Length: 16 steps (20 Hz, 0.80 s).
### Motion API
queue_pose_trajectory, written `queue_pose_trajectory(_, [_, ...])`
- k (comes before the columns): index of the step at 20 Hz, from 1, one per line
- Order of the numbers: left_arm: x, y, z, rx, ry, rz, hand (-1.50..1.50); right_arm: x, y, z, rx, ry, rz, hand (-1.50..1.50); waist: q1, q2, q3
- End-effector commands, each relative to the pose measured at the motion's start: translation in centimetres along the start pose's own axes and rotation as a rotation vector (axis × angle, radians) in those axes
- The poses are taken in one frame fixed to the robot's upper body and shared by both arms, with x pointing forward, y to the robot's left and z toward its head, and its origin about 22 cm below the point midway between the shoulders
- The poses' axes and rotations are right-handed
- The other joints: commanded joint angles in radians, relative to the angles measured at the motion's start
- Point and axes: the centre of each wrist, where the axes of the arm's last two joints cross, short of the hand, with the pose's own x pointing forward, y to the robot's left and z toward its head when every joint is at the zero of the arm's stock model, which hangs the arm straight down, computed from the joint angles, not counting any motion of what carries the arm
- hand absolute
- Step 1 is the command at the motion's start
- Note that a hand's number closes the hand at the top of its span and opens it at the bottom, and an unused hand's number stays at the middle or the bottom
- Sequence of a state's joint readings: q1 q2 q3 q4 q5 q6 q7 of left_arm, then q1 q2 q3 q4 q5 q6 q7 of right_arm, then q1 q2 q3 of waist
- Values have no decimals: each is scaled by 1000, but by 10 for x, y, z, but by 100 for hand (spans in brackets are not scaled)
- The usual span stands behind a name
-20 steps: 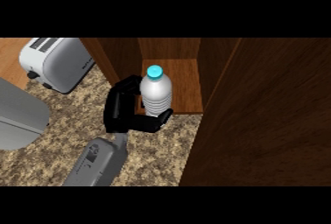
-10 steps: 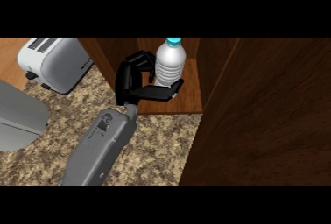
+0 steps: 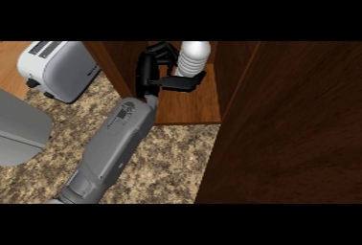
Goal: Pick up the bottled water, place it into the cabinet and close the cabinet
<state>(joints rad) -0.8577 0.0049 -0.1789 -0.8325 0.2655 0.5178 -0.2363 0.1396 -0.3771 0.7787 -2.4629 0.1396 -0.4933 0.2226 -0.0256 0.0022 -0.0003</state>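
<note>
Bottled water (image 3: 193,58) held upright inside the open cabinet (image 3: 187,103) over its wooden shelf, right hand (image 3: 157,72) curled round it; left to do: setting down, letting go, closing the cabinet door (image 3: 290,124).

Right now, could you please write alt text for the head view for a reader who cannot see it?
The robot's black left hand curls round a clear plastic water bottle over the brown wooden cabinet shelf, beside the open dark wooden cabinet door. A white toaster stands left on the speckled stone counter.
</note>
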Motion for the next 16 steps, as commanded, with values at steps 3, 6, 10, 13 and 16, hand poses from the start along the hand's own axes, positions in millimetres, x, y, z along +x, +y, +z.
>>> queue_pose_trajectory(3, [-17, 0, -11, 40, 2, -75, 150, 29, -1, 6, -7, -32, -18, -150, -6, 2, -1])
queue_pose_trajectory(6, [-34, 9, -12, 66, 35, -155, 150, 28, -2, 8, 24, -40, -27, -150, -9, 3, -1])
queue_pose_trajectory(10, [-34, 4, -21, 90, 27, -270, 150, 12, -1, 2, 19, -35, -43, -150, -21, 11, 0])
queue_pose_trajectory(13, [-45, 10, -16, 145, 43, -267, 150, 29, -5, 17, 49, -37, -33, -150, -51, 12, -1])
queue_pose_trajectory(16, [-38, 24, -30, 125, 58, -278, 150, 19, -4, 5, 21, -49, -44, -150, -26, 15, -1])
